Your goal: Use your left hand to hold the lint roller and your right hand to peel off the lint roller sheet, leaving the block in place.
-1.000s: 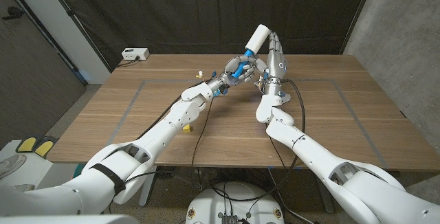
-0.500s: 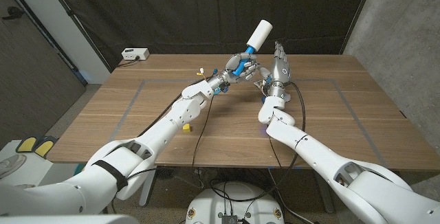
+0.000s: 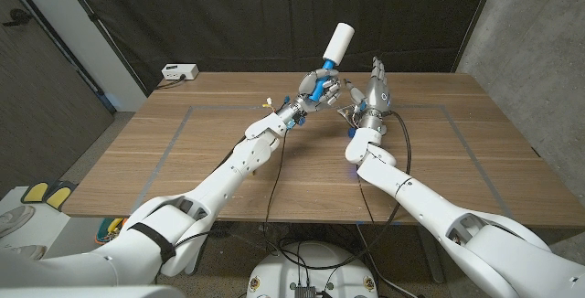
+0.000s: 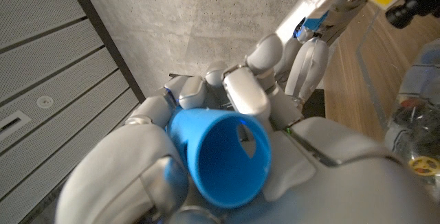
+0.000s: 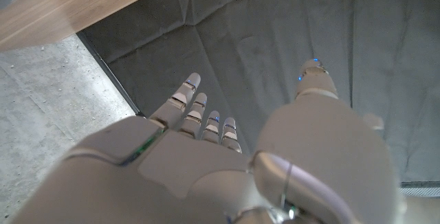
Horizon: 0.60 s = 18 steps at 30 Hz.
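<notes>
Blue handle of lint roller (image 3: 331,52) gripped in left hand (image 3: 316,89), white roll tilted up and away above far middle of counter (image 3: 183,165). Right hand (image 3: 377,89) just beside it, fingers (image 5: 194,106) spread, holding nothing, not touching roll. Judgement: keep left grip firm and steady; bring right fingertips to roll's sheet edge, pinch, peel slowly. Sheet edge too small to make out. Block: cannot identify. Handle end (image 4: 221,157) blocks roll in left wrist view.
</notes>
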### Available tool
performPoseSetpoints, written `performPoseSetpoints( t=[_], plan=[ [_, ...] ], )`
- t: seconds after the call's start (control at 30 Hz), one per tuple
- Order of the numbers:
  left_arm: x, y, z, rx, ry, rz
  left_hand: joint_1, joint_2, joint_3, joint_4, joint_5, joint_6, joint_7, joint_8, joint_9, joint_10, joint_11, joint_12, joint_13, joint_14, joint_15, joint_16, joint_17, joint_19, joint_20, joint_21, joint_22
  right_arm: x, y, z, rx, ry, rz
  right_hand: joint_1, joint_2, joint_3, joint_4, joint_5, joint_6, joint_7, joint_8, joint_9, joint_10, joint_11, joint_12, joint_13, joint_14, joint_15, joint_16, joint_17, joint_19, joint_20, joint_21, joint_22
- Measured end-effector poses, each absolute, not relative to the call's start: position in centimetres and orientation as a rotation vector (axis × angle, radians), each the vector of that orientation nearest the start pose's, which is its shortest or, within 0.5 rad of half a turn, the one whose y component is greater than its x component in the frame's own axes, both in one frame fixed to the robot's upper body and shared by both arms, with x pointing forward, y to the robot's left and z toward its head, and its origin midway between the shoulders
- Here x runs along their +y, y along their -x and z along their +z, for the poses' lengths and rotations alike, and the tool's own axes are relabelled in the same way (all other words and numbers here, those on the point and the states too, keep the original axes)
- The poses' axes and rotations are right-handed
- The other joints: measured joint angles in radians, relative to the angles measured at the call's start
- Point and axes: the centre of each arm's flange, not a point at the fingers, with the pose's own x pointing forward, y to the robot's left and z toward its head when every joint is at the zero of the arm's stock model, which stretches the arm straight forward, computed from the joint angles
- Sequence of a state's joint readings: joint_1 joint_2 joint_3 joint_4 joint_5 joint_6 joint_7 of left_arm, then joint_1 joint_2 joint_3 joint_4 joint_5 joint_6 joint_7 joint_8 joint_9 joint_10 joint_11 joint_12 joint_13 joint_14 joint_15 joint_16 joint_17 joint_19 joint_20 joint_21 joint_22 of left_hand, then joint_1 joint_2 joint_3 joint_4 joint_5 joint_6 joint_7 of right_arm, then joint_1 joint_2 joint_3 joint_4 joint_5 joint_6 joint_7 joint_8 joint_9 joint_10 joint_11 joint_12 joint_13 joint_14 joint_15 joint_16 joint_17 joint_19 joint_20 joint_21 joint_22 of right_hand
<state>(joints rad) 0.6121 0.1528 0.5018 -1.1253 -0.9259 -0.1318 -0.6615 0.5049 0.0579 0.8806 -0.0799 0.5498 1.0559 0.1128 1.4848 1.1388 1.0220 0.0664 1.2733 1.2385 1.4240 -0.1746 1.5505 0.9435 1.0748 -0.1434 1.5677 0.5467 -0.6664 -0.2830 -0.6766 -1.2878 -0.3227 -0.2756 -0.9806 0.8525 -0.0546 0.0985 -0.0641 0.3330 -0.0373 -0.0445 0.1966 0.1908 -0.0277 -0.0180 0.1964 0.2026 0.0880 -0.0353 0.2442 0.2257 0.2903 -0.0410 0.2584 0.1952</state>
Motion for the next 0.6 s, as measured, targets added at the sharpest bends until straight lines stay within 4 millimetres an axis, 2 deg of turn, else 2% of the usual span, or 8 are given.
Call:
performPoseSetpoints(
  t=[0.33,0.6],
  plan=[
    [6.2,-63.2,1.6,-0.532,0.438,-1.075,0.000,0.000,0.000,0.000,0.000,0.000,0.000,0.010,0.007,0.000,0.000,0.000,-0.003,0.000,0.000,-0.004,-0.010,0.006,0.006,-0.004,-0.007,-17.4,-64.6,0.3,-0.750,0.650,-0.667,-0.018,-0.011,-0.023,0.004,0.004,0.008,-0.008,0.000,0.000,0.006,-0.006,0.004,0.000,0.000,0.000,0.000,0.000,0.000,0.000,0.000,0.000],
    [4.8,-63.5,2.0,-0.523,0.425,-1.216,0.000,0.000,0.000,0.000,0.000,0.000,0.000,0.016,0.008,0.000,0.000,0.000,-0.005,0.004,0.003,-0.001,-0.013,0.006,0.006,0.001,0.002,-17.4,-65.1,0.7,-0.768,0.594,-0.579,-0.022,-0.015,-0.034,0.004,0.007,0.022,-0.011,0.000,0.001,0.020,-0.013,0.007,0.000,0.000,0.000,0.000,0.000,0.000,0.000,-0.003,0.000]
  ],
)
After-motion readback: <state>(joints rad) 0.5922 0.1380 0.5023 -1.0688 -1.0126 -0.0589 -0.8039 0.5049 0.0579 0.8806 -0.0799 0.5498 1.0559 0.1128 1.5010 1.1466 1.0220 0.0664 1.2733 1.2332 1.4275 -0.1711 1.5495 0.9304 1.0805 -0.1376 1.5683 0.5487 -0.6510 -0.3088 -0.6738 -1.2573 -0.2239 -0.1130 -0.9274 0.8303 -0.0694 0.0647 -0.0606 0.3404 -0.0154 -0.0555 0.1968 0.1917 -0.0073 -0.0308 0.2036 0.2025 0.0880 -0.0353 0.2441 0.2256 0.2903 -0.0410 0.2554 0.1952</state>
